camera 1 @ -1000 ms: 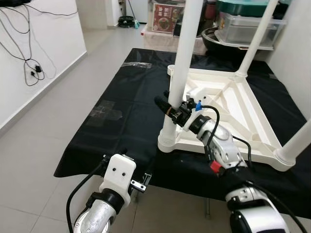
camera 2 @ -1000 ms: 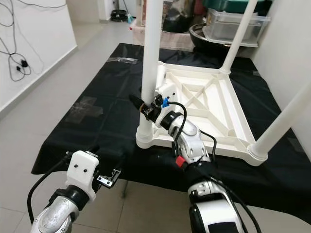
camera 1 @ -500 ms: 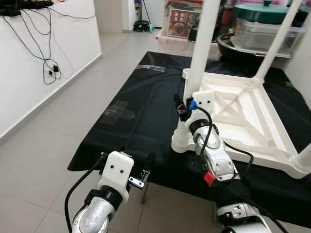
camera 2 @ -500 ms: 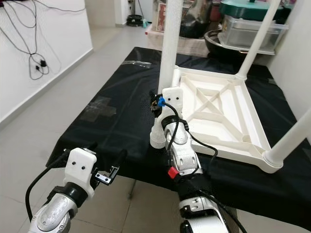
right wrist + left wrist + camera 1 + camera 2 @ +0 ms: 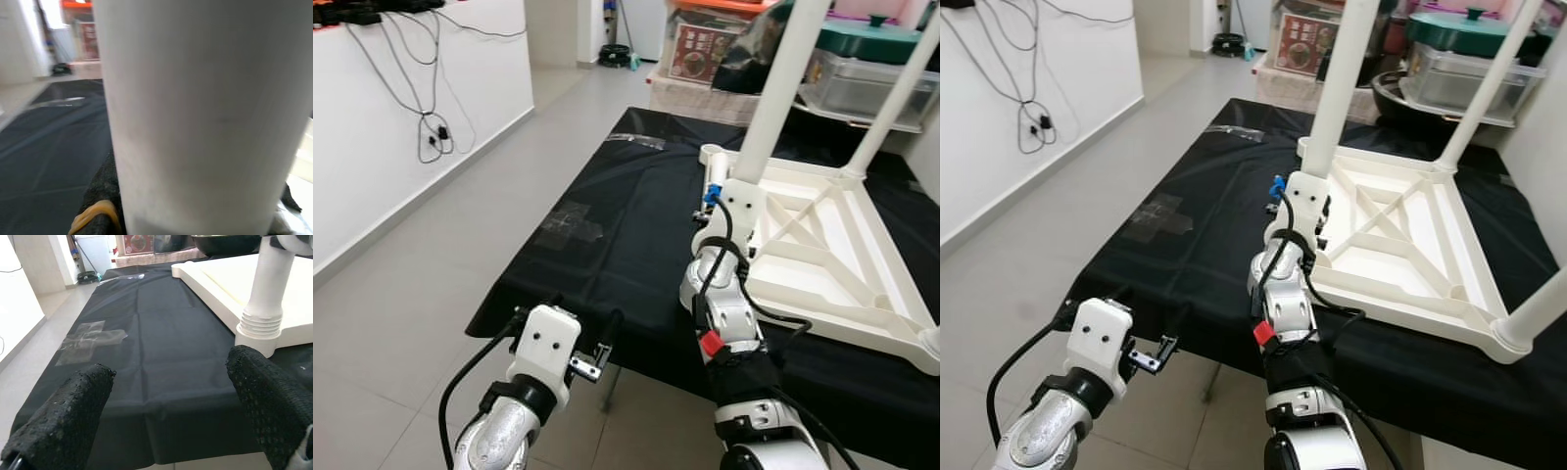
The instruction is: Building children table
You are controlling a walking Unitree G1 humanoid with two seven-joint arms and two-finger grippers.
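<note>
Beyond the black cloth point(image 5: 607, 225), a clear lidded bin point(image 5: 867, 83) sits under a green lid point(image 5: 876, 37), with a dark bowl point(image 5: 1400, 90) beside it; contents of both cannot be made out. My right arm reaches forward and up over the cloth, and my right gripper point(image 5: 729, 206) is at the near leg point(image 5: 773, 98) of the table point(image 5: 822, 245). That leg sits close between my right fingers point(image 5: 100, 200), which look clamped on it. My left gripper point(image 5: 171, 396) hangs low at the cloth's near edge, fingers point(image 5: 63, 416) spread wide with nothing between them. Table is white plastic, upside down on the cloth, ribbed underside with diagonal braces facing up. Near leg stands upright in a ringed corner socket point(image 5: 259, 333); a second leg point(image 5: 891, 108) rises at the far corner, a third point(image 5: 1542, 313) at the near right corner.
</note>
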